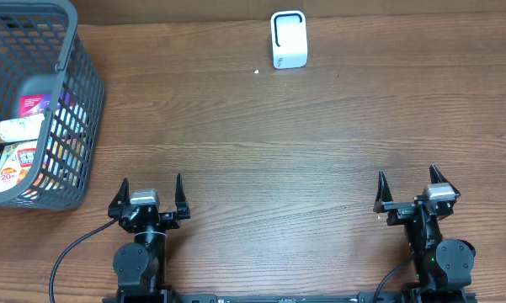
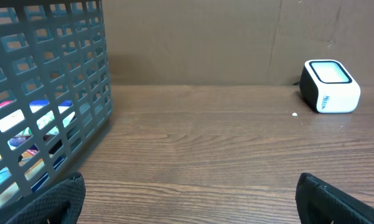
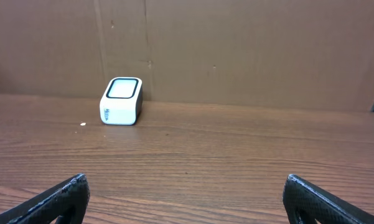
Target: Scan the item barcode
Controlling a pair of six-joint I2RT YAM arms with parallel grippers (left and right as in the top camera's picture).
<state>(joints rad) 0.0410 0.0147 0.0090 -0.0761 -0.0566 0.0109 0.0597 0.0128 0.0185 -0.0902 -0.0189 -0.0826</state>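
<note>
Closest to the lens in the overhead view are the left gripper [image 1: 151, 183] and right gripper [image 1: 407, 177], both at the near edge of the table [image 1: 261, 151], jaws spread fully wide w/ nothing between them. Stuff to scan is all in the grey basket [image 1: 88, 101] at the far-left corner: a cream bottle [image 1: 17, 129] w/ a gold cap lying on top, long axis roughly left-right, cap pointing left, plus a pink pack [image 1: 34, 104] and a red-and-white pack [image 1: 15, 162] beside it. White scanner [image 1: 288, 39] stands at the far edge, roughly between the two arms, well apart from the basket. Left wrist cam: fingers [image 2: 56, 199] just poke in at the bottom corners, wide apart, empty; basket wall is ahead and to the left of them, colourful packs showing thru the mesh, scanner off to the far right. Right wrist cam: same wide empty fingers, scanner ahead and a bit left, no basket in sight. So imo the left arm is clearly nearer the items; it'd need to go forward-left over the rim, then carry the pick rightward to the scanner. Which item is meant, can't tell
</note>
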